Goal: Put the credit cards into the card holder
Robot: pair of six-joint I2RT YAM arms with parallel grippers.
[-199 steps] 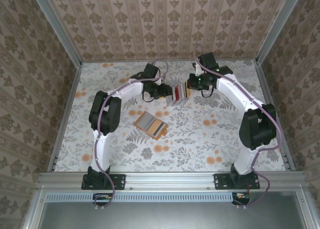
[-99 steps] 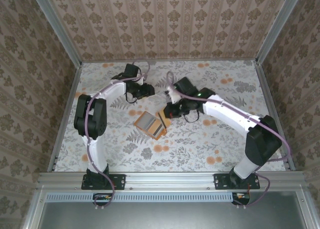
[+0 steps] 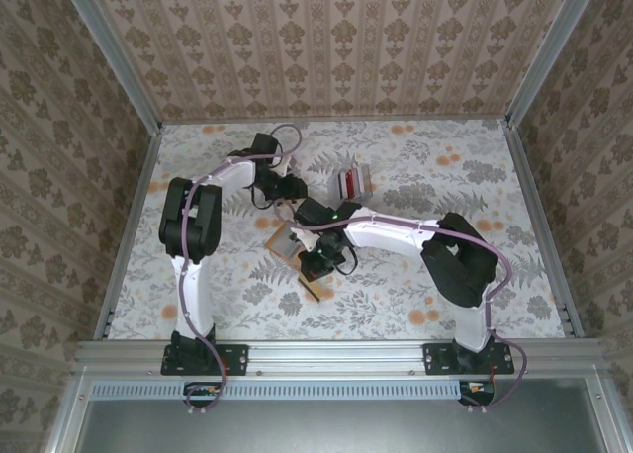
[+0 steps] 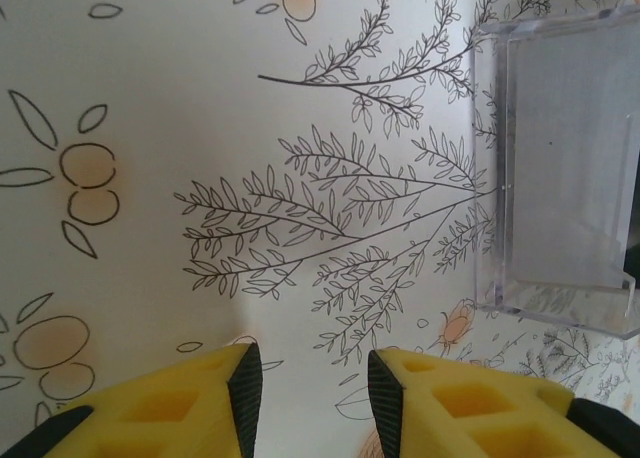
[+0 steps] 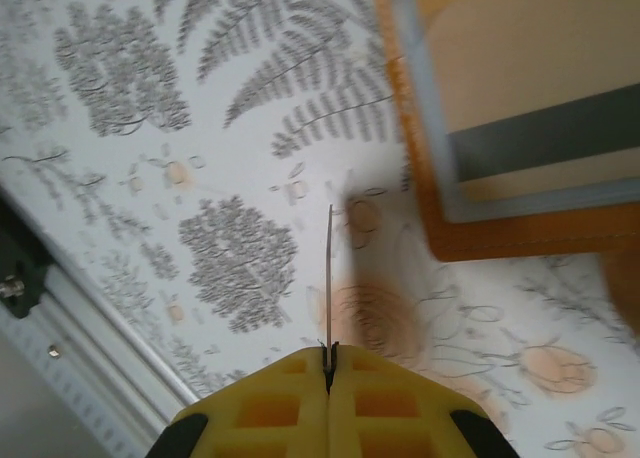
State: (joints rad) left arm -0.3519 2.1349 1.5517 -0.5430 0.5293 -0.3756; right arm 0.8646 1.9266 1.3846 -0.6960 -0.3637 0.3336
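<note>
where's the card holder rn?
Top external: the card holder lies open centre-left on the table, just nearer than the left gripper, with the right gripper over its near-right end. Right wrist view: upper right corner.

Lab-style robot test cell, left arm (image 3: 198,226) and right arm (image 3: 460,265) bolted to an aluminium rail (image 3: 336,354), table (image 3: 396,285) under a floral sheet, boxed on three sides by wallpaper-printed panels (image 3: 336,47) in metal framing (image 3: 112,52), cables run along both arms

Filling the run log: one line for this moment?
right gripper shut on credit card beside card holder | left gripper open near clear rack | card holder open
</note>
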